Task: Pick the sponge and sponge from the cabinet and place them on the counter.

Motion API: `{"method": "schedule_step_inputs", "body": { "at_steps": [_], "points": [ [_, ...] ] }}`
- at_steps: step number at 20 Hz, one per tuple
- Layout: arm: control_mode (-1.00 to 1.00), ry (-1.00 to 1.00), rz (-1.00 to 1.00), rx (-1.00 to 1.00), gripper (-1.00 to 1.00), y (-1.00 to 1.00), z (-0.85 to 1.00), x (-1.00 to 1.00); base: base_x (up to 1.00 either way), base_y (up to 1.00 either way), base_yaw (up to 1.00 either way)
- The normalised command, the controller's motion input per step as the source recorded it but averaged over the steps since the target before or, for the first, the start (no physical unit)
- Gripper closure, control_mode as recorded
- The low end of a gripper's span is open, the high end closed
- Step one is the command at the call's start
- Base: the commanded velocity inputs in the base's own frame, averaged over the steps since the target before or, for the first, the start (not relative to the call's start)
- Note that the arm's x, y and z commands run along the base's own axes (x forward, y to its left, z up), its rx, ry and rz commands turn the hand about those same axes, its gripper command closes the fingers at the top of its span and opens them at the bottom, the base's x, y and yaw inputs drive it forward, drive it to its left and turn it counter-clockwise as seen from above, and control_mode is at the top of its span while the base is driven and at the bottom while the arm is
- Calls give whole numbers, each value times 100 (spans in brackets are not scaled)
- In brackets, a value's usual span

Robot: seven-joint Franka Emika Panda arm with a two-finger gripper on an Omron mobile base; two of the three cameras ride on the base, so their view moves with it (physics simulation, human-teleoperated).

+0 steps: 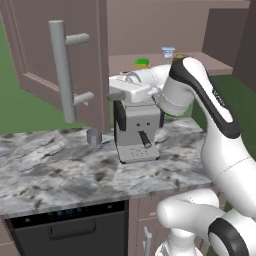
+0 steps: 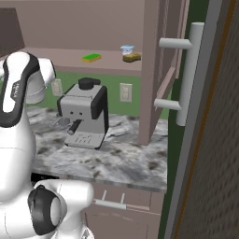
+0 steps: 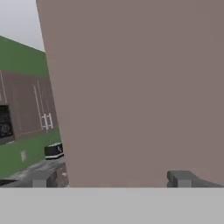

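The bright green and yellow sponge lies on the open cabinet's shelf. The tan-brown sponge lies further right on that shelf, beside a small white cup; in the left base view my arm hides most of it. My gripper is held at the edge of the open mauve cabinet door, above the coffee machine and well below and left of the sponges. Its fingertips stand apart with nothing between them, facing the flat door panel.
A grey and black coffee machine stands on the marble counter. A white blue-rimmed cup sits between the sponges. Long grey bar handles stick out from the open doors.
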Motion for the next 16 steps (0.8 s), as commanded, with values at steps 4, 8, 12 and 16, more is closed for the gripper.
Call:
{"method": "schedule_step_inputs", "body": {
  "at_steps": [4, 8, 12, 16],
  "points": [
    [-100, -5, 17, -1, -100, 59, -12, -42, 0, 0, 0],
    [-100, -8, 13, -2, -100, 61, -11, -36, 0, 0, 0],
    [-100, -13, 8, 0, -100, 63, -2, -21, 0, 0, 0],
    [-100, -14, 2, 0, -100, 65, 1, -7, 0, 0, 0]
  ]
}}
